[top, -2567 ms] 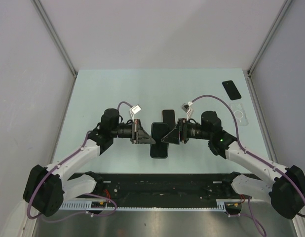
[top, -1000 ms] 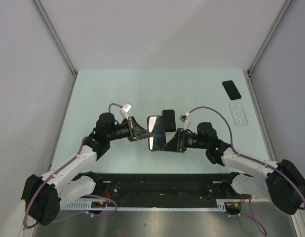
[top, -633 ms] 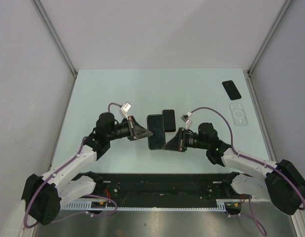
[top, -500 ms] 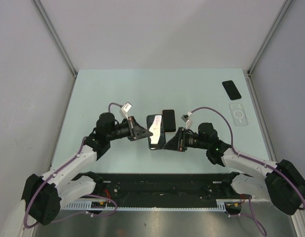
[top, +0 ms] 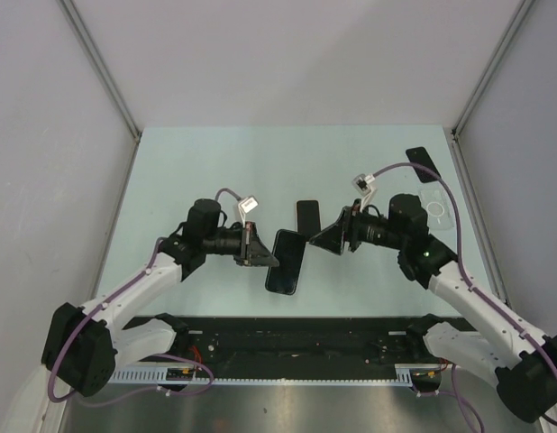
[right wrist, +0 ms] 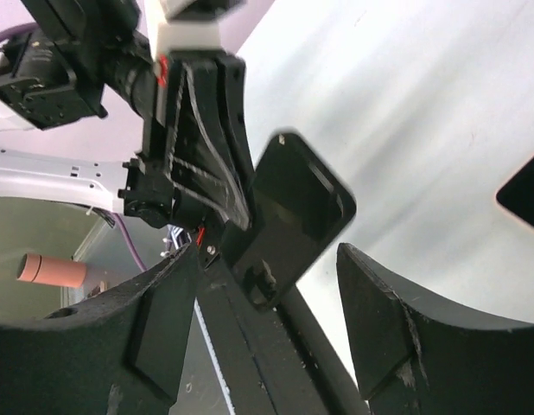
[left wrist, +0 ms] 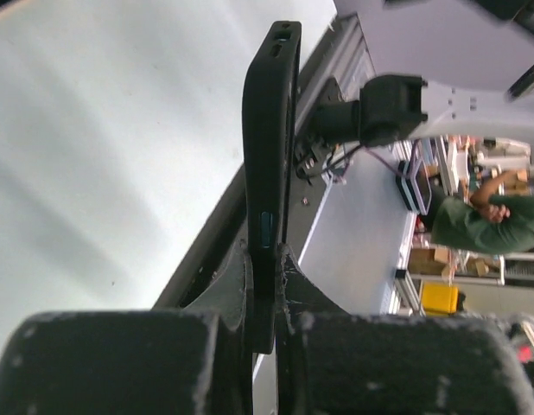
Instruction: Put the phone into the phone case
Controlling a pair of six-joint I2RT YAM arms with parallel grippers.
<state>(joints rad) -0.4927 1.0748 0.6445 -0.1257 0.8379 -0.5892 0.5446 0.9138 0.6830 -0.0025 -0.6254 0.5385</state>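
My left gripper [top: 260,255] is shut on the left edge of a black phone case [top: 285,262] and holds it above the table, tilted. In the left wrist view the case [left wrist: 269,130] stands edge-on between the fingers of that gripper [left wrist: 265,270]. The right wrist view shows its glossy dark face [right wrist: 297,207], which looks like the phone seated in it. My right gripper [top: 327,236] is open to the right of the case and clear of it. Its jaws [right wrist: 269,255] stand wide apart with nothing between them.
A small black slab [top: 306,216] lies flat on the table behind the held case. At the back right lie a second black phone [top: 421,155] and a clear case [top: 440,204], partly hidden by the right arm and cable. The black rail [top: 296,336] runs along the near edge.
My right gripper has opened a little wider and drawn back up and to the right. The left gripper, still shut on the case, has shifted slightly and the case now tilts downward.
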